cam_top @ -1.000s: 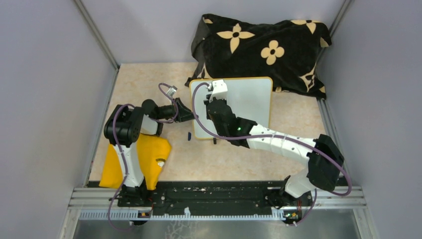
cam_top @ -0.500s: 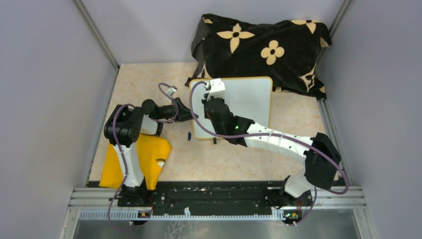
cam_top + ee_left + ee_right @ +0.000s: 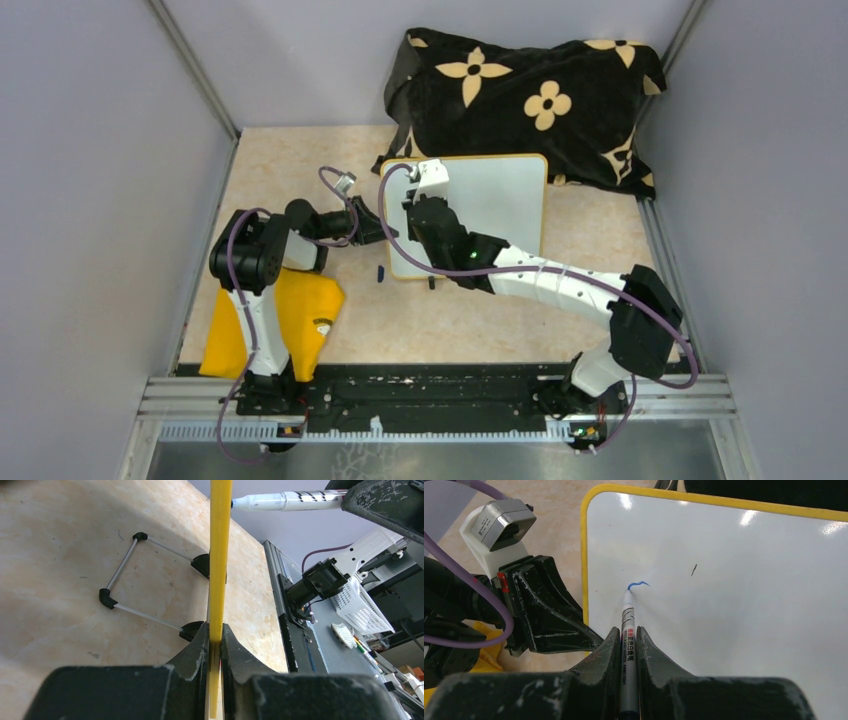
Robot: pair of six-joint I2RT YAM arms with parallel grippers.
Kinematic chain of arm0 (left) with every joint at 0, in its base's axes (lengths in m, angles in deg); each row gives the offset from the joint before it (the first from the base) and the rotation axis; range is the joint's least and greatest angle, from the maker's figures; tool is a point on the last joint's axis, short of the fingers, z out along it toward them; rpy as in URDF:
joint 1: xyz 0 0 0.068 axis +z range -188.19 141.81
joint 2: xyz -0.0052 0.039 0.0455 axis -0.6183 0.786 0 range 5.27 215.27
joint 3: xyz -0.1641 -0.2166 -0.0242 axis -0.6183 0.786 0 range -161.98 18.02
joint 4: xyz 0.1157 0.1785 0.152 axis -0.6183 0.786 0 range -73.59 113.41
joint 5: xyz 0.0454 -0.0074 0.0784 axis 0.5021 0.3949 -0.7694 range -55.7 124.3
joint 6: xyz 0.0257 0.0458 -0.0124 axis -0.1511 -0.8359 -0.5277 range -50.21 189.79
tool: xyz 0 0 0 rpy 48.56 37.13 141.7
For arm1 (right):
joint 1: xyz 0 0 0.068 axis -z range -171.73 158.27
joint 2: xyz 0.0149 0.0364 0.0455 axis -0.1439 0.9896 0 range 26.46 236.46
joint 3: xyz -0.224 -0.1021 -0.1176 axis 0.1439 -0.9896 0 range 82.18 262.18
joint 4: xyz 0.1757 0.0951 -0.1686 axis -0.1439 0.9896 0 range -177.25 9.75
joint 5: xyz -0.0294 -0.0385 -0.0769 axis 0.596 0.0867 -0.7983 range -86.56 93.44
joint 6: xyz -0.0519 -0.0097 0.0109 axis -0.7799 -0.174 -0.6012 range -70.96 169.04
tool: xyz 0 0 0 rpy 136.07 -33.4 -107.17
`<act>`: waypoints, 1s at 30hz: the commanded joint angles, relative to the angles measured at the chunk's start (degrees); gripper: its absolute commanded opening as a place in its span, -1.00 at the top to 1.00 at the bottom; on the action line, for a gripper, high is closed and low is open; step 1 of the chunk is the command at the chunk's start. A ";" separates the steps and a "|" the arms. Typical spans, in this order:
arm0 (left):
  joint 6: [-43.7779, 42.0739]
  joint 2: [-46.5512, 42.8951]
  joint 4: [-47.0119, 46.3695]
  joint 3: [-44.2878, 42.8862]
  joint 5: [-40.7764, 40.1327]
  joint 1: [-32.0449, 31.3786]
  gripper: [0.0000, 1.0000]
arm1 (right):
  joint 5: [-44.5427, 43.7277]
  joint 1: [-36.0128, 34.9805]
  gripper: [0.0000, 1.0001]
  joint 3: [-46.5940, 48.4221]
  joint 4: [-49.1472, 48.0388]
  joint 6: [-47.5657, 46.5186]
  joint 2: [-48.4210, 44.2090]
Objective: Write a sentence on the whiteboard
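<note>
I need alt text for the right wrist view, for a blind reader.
The right pincer holds a white marker pen, tip on the glossy white, yellow-rimmed whiteboard beside a short blue stroke. The left pincer grips its left rim.

Whiteboard (image 3: 500, 200) face was white, rim yellow-orange; a short blue stroke (image 3: 638, 584) sat near its left edge. Marker (image 3: 628, 622) barrel was white with black print. Cloth (image 3: 530, 95) at upper centre was black with cream flowers. Bench (image 3: 280, 165) was mottled beige.
</note>
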 commanded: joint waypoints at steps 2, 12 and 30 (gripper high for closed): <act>0.47 1.48 -13.93 -0.62 0.79 -0.53 1.00 | -1.64 0.78 1.00 -0.14 1.12 1.20 -0.93; 0.47 1.44 -13.94 -0.66 0.75 -0.53 1.00 | -3.16 1.33 1.00 -1.61 3.00 2.20 -2.47; 0.56 1.65 -13.94 -0.62 0.70 -0.53 1.00 | -2.05 1.70 1.00 -4.56 3.25 3.09 -4.46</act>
